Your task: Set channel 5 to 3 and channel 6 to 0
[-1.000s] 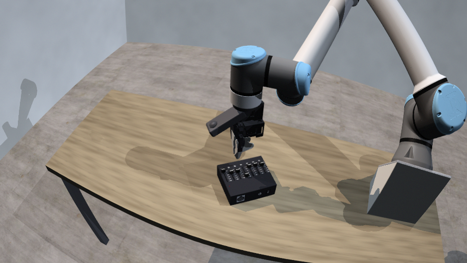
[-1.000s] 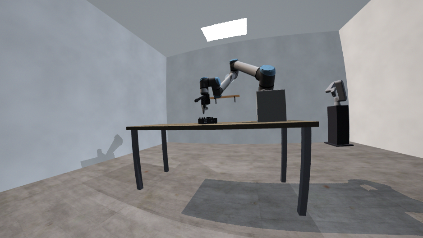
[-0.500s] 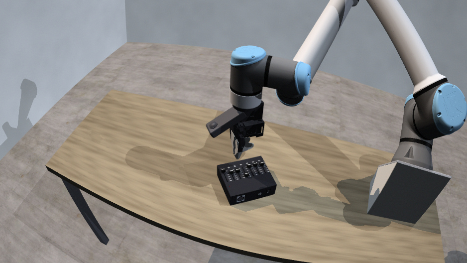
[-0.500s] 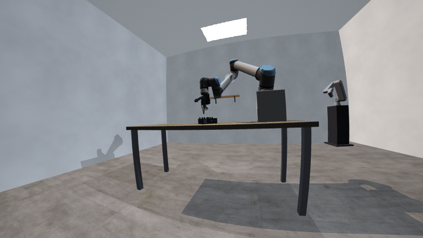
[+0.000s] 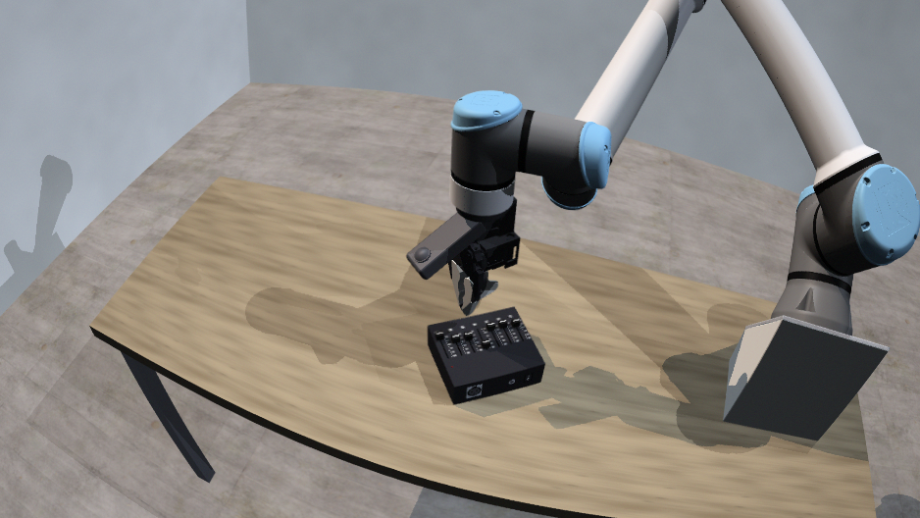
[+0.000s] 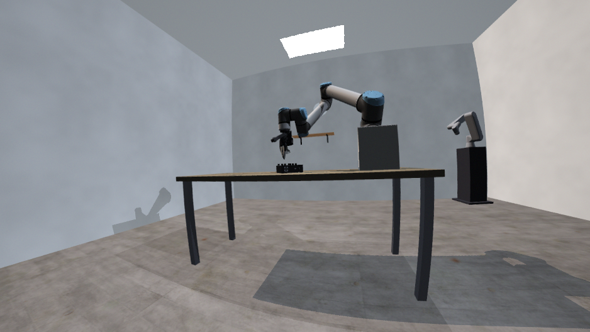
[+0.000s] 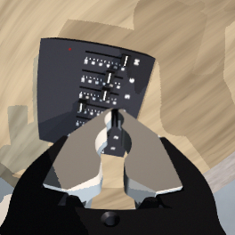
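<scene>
The lighting desk (image 5: 485,353) is a small black box with several faders in a row on its top, standing near the middle of the wooden table; it also shows in the exterior view (image 6: 289,168). In the wrist view the desk (image 7: 93,89) fills the upper part, with fader caps (image 7: 125,60) at differing positions. My gripper (image 5: 472,302) hangs a short way above the far edge of the desk, fingers pointing down. The fingers are shut with nothing between them (image 7: 115,117). They cover the nearest fader lanes in the wrist view.
A grey pedestal (image 5: 797,379) carrying the arm's base stands on the table's right end. A second small robot on a black stand (image 6: 470,165) is at the far right wall. A wooden shelf (image 6: 313,134) hangs on the back wall.
</scene>
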Motion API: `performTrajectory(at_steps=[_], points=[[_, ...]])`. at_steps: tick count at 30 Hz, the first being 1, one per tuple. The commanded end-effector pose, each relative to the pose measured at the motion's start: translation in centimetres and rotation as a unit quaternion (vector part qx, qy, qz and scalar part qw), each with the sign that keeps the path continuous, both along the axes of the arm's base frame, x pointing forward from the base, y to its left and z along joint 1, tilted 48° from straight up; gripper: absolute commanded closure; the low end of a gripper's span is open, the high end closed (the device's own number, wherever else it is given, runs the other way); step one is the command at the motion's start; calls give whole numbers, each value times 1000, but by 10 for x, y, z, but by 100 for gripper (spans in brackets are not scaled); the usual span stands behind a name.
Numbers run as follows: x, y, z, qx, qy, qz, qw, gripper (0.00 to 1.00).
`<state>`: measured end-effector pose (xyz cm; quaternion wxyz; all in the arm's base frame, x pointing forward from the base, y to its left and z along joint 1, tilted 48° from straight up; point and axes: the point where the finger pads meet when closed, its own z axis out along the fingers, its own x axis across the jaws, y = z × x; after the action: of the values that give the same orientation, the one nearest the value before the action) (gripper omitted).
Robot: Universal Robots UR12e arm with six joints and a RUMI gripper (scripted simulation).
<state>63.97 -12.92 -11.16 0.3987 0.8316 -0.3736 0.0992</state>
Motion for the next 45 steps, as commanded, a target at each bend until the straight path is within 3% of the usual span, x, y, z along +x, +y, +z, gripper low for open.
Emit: performTrajectory(at_steps=[1, 9, 11, 14, 20, 26, 28, 35, 43, 45], points=[[0, 2, -2, 8, 40, 38, 998, 100], [-1, 7, -7, 24, 128, 117, 985, 100], [-1, 7, -7, 24, 128, 117, 985, 100], [-2, 8, -9, 30, 166, 151, 974, 100], [-3, 12, -13, 45, 249, 226, 941, 100], [-5, 15, -16, 61, 335, 303, 890, 100], [-5, 15, -16, 61, 335, 303, 890, 100], [-7, 18, -20, 78, 435, 393, 807, 100], [-9, 20, -22, 96, 536, 483, 686, 100], [-9, 20, -22, 96, 536, 483, 686, 100]])
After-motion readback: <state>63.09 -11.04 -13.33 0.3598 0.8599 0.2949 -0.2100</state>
